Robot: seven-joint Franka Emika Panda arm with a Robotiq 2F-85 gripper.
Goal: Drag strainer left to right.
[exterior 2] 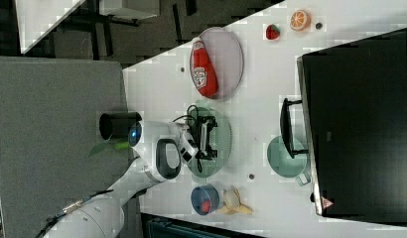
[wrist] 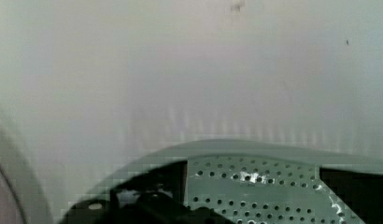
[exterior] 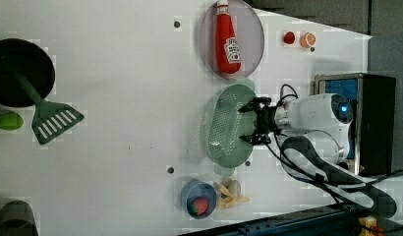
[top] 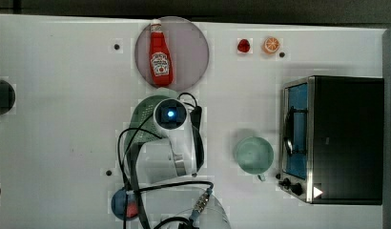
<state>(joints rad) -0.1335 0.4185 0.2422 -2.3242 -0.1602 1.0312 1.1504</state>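
Your gripper hangs over the strainer with its jaws spread wide, grasping nothing, both fingers near the same long side of the bowl. The strainer sits mid-desk, just beside the plate holding the ketchup bottle.

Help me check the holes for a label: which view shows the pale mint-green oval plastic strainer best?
The left view: the pale mint-green oval plastic strainer lies almost fully exposed, holes visible. In the top view the arm covers most of the strainer. The right view shows it partly behind the gripper. The wrist view shows a close perforated patch.
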